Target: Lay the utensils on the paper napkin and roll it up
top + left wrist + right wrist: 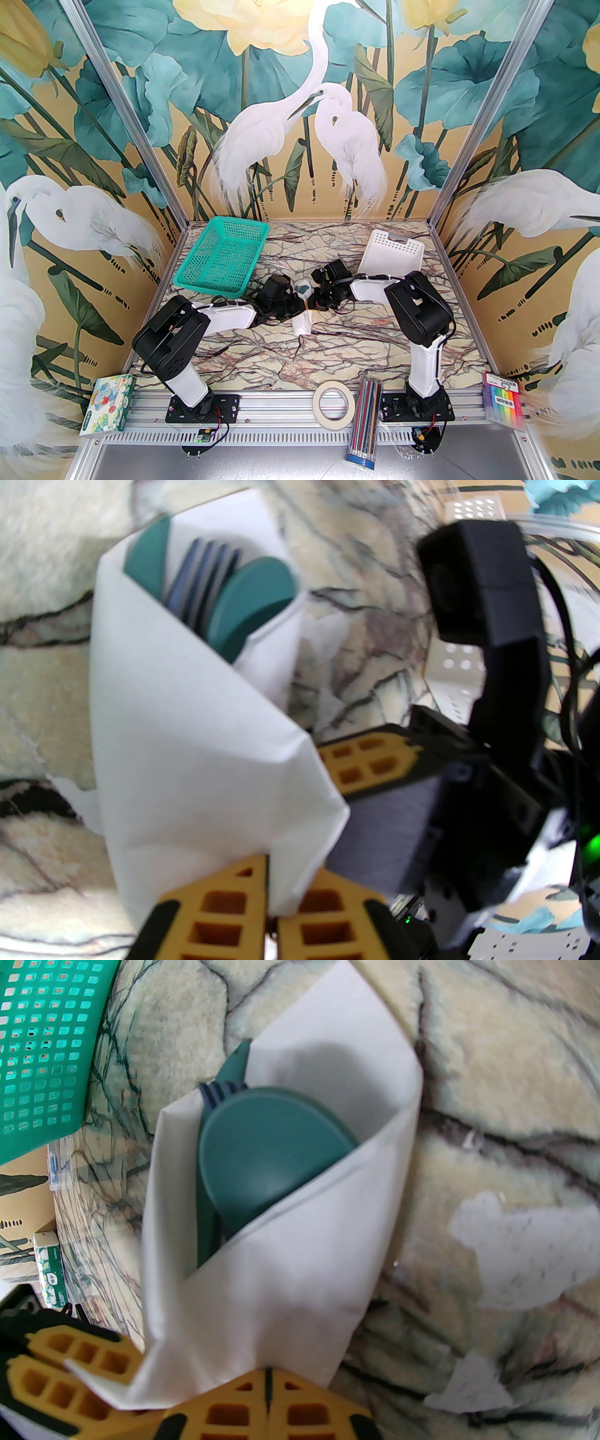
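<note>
The white paper napkin (187, 742) is wrapped into a cone around the utensils, and it lies at the table's middle (303, 323). The dark green spoon bowl (267, 1147) and the fork tines (220, 1090) stick out of its open end, with another green tip (147, 557) beside them. My left gripper (271, 902) is shut on the napkin's side edge. From the other side my right gripper (268, 1393) is shut on the middle of the roll. The two grippers meet there, left (296, 305) and right (313, 303). The utensils' handles are hidden inside the paper.
A green mesh basket (225, 258) stands at the back left and a white perforated basket (393, 253) at the back right. A tape roll (333, 404), a pencil bundle (368, 424), a printed box (108, 405) and a marker set (505, 398) line the near rail.
</note>
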Controlling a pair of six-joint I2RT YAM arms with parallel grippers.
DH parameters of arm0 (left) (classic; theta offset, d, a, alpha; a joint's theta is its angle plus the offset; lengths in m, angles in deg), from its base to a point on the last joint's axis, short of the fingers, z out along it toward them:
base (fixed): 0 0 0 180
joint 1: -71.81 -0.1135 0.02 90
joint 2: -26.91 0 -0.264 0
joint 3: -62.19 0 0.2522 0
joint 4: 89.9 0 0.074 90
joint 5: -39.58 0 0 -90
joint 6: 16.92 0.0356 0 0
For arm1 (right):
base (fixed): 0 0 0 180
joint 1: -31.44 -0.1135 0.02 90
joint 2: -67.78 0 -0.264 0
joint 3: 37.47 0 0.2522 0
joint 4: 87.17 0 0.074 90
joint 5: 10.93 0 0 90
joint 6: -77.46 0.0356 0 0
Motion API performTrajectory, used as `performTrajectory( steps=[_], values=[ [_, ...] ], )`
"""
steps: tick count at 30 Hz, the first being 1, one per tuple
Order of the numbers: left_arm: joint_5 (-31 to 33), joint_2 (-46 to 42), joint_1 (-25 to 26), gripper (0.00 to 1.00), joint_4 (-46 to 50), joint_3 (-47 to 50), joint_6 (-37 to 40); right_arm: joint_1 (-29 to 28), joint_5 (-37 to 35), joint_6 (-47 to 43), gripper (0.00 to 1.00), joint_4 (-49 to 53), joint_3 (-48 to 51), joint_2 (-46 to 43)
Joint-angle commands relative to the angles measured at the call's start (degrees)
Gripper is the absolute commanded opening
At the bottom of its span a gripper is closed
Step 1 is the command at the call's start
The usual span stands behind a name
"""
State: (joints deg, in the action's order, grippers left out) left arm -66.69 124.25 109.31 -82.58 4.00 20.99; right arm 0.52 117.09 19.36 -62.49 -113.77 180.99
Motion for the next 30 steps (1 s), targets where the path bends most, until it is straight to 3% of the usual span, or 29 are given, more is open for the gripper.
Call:
performTrajectory(
  steps=[1,13,30],
  values=[
    [-0.5,2.1,0.3,0.09,-1.3,0.1,-2.4,0.1,1.6,1.9,0.06,-1.9,-0.5,-3.2],
    [0.4,2.9,0.3,0.08,-1.9,1.4,-2.8,2.0,2.4,1.6,0.06,0.0,8.8,-13.5],
    [1.0,2.6,0.3,0.08,-1.4,1.8,-2.3,-2.8,3.8,5.5,0.05,-7.2,14.0,-10.4]
  ],
)
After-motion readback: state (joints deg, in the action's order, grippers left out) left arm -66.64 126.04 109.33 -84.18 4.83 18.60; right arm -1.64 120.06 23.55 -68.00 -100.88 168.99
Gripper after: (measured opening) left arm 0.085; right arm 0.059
